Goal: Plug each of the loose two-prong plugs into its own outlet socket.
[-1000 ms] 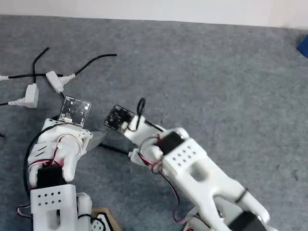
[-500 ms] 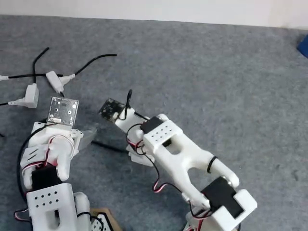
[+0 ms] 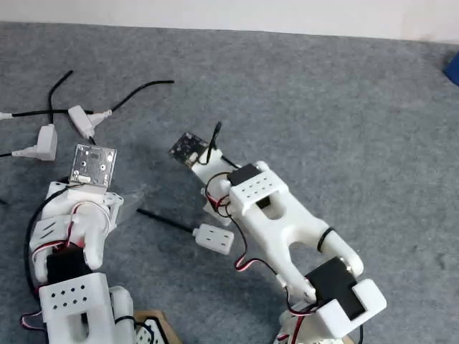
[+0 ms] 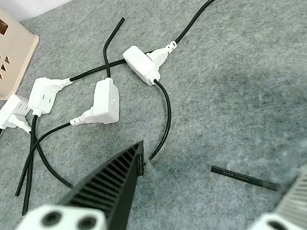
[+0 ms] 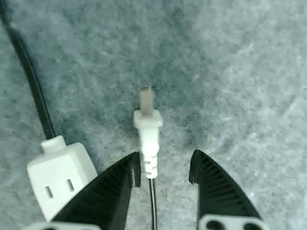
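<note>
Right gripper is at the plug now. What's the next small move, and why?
Probably shut the right gripper on the plug. The plug's ribbed neck already lies between the open jaws, close against one finger, with its prongs pointing away. The socket sits right beside it, so a firm hold should come before any lining up.

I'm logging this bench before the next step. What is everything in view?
Carpet: one, grey, covering the table.
Two-prong plug: one, white, black cord, lying on the carpet.
Outlet sockets: five clear, white on black cords. Four are clustered together and one is beside the plug.
Basket: one, beige, beyond the cluster, cut off.
Blue object: one, at the high view's far edge, too cut off to identify.
Left end effector: one, open, facing the socket cluster.
Right end effector: one, black fingers, open, straddling the plug's cord end.
</note>
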Tool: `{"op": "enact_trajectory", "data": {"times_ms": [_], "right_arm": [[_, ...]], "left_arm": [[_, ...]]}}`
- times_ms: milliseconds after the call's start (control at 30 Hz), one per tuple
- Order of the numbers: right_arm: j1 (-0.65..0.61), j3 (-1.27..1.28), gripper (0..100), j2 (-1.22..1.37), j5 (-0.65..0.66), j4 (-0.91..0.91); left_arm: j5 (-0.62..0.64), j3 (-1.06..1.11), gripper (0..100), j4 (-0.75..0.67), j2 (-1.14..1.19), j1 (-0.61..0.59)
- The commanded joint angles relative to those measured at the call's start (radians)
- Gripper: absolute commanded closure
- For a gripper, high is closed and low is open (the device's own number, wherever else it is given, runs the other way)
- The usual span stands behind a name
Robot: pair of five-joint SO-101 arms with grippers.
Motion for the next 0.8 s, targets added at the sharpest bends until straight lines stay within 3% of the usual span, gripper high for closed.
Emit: {"op": "enact_trajectory", "data": {"times_ms": [0, 633, 700, 767], "right_arm": [[-0.045, 0.007, 82.8, -0.01, 0.002, -0.013], [-0.015, 0.061, 83.1, -0.001, 0.009, -0.071], [-0.015, 0.061, 87.8, -0.001, 0.011, -0.071], [-0.015, 0.067, 98.8, -0.001, 0.009, -0.088]], "left_arm": [[0.0, -0.044, 55, -0.02, -0.007, -0.005], [0.0, -0.051, 55, -0.018, -0.007, -0.007], [0.0, -0.051, 55, -0.018, -0.007, -0.007], [0.0, -0.051, 55, -0.018, -0.007, -0.007]]}}
